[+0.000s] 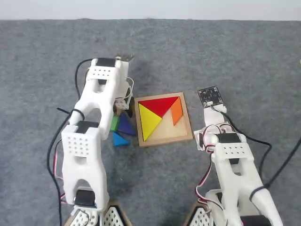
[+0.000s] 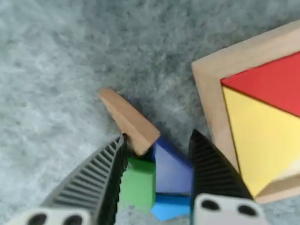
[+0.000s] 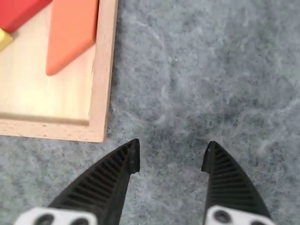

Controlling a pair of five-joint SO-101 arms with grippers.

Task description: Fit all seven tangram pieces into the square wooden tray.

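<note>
The square wooden tray (image 1: 165, 139) holds a red triangle (image 1: 159, 104), a yellow triangle (image 1: 148, 120) and an orange parallelogram (image 1: 177, 112). Left of it on the carpet lie a green piece (image 1: 114, 124), a dark blue triangle (image 1: 126, 125) and a light blue triangle (image 1: 120, 140). My left gripper (image 2: 158, 136) hangs open over this cluster: a tan wooden piece (image 2: 129, 119), the green piece (image 2: 138, 187) and the dark blue triangle (image 2: 173, 168) sit between its fingers. My right gripper (image 3: 172, 144) is open over bare carpet beside the tray's corner (image 3: 101, 126).
Grey carpet (image 1: 244, 61) covers the table, with free room on the far side and to the right. The left arm (image 1: 101, 94) stretches over the area left of the tray. Black cables trail beside both arms.
</note>
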